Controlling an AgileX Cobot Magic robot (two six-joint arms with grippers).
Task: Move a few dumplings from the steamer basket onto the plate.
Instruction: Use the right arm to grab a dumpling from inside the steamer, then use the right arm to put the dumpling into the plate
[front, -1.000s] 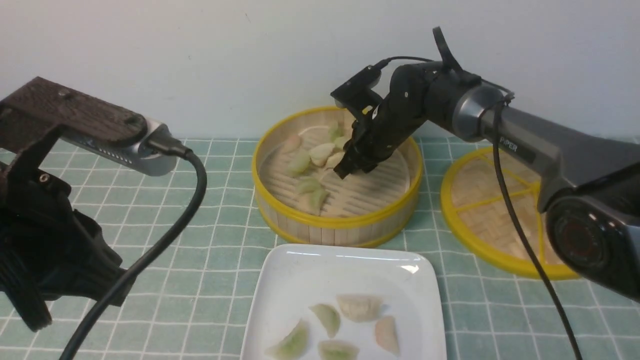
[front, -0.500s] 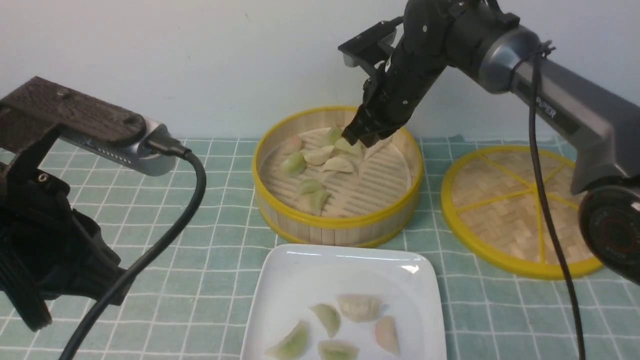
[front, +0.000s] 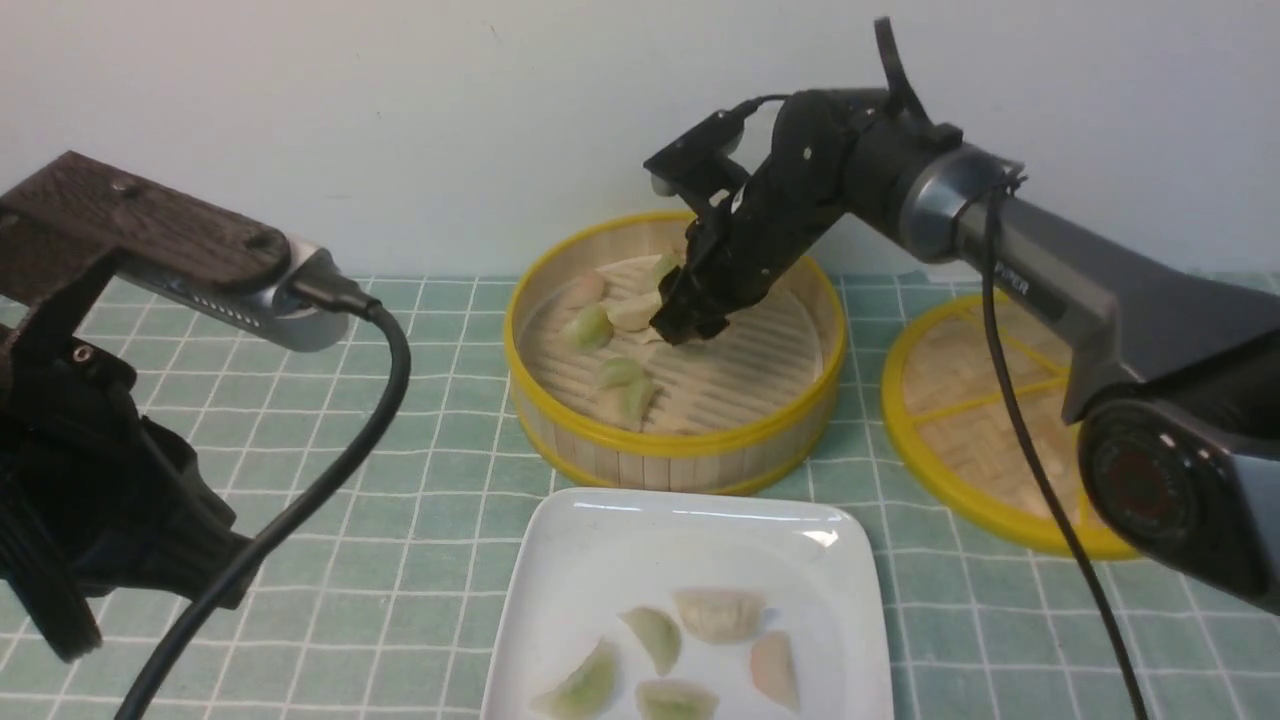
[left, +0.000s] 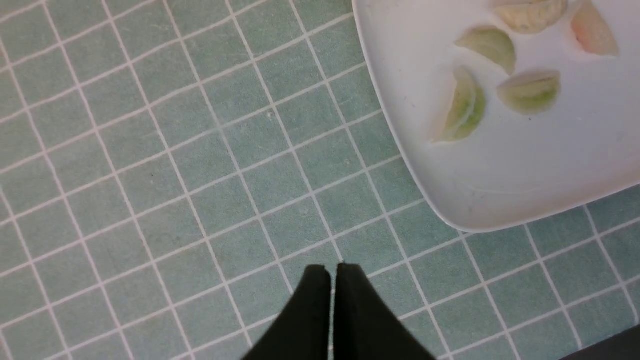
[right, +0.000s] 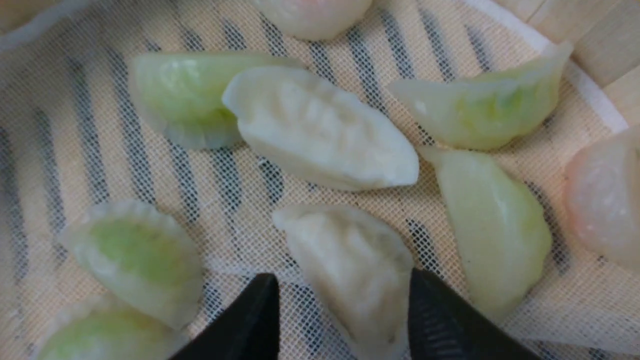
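Here, the right fingers (right: 440, 325) flank a cream-white dumpling (right: 350, 260).

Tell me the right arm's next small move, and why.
Probably close the right end effector: its open fingers straddle a cream-white dumpling lying in the steamer basket, so a gentle squeeze should grip it.

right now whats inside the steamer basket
Green, cream and pink dumplings lie on a mesh liner in the steamer basket. The right tool straddles a cream dumpling, hiding whatever lies beneath it from the front view.
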